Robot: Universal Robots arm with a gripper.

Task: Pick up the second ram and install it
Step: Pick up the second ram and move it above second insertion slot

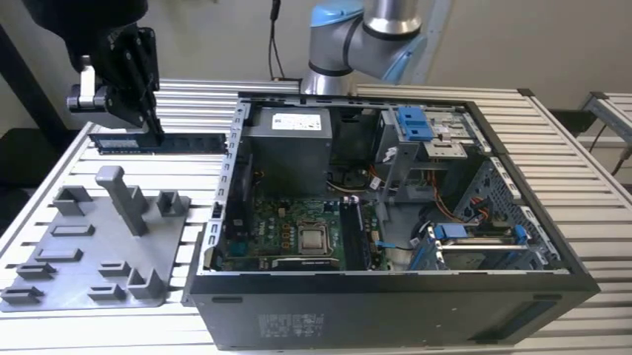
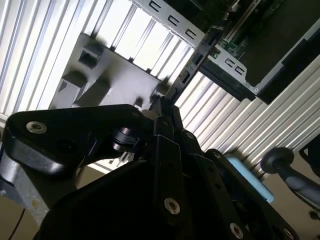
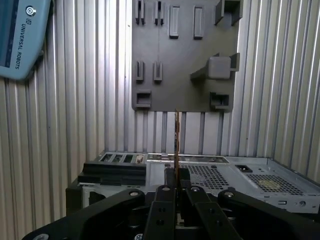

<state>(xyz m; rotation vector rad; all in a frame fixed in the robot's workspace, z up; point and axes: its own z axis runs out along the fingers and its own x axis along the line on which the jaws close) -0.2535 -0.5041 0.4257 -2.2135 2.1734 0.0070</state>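
Pincer [image 3: 177, 173] clamps second ram [image 1: 194, 142], exterior view broadside

My exterior view looks down from afar on the open black metal computer case [image 1: 395, 314] and grey plastic fixture plate [image 1: 99, 240]; both wrist views peer closely past the gripper [image 3: 176, 172] at them.

A plain pale wall [image 1: 523, 37] is standing behind the ribbed aluminium surface [image 1: 593, 174], whose slats are catching bright light. Another slatted table [image 1: 614, 111] is showing at the exterior view's right edge.
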